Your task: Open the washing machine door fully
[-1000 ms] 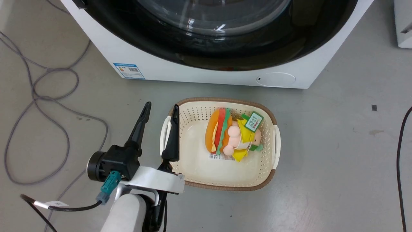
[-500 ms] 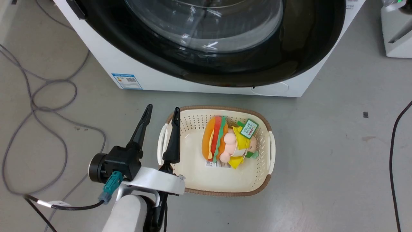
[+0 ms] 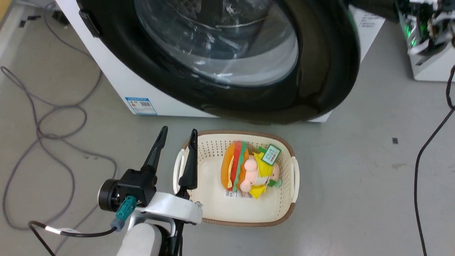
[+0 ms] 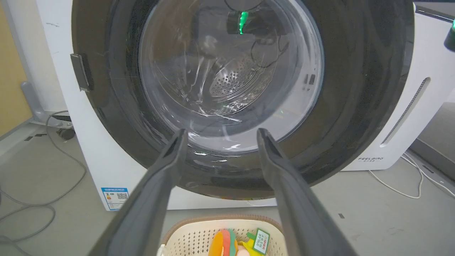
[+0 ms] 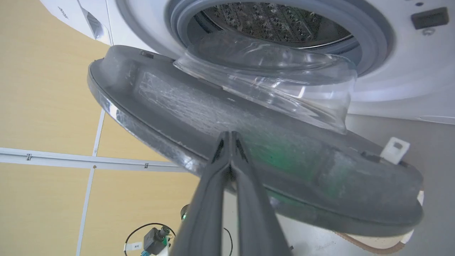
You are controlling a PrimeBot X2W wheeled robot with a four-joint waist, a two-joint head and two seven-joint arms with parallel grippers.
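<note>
The washing machine (image 3: 117, 85) is a white box with a blue label low on its front. Its door (image 3: 320, 71), a glossy black ring around a bulging glass window, stands partly swung out with its right edge off the machine's front. In the right wrist view the door's grey inner face (image 5: 284, 170) hangs before the grey gasket and steel drum (image 5: 270, 21). My right gripper (image 5: 228, 134) is shut, its tips against that inner face near the rim. My left gripper (image 3: 178, 130) is open and holds nothing, low on the floor side, pointing at the door (image 4: 355, 89).
A cream basket (image 3: 295, 177) with a hot dog plush toy (image 3: 236, 163) sits on the floor below the door, its left rim beside my left fingers. Grey cables (image 3: 53, 117) loop at the left. A white appliance (image 3: 430, 67) and a black cable (image 3: 419, 170) are at the right.
The door has swung outward, its right edge now clear of the machine's front. The head camera has tilted up, so the basket sits lower in the view. My left gripper stays open.
</note>
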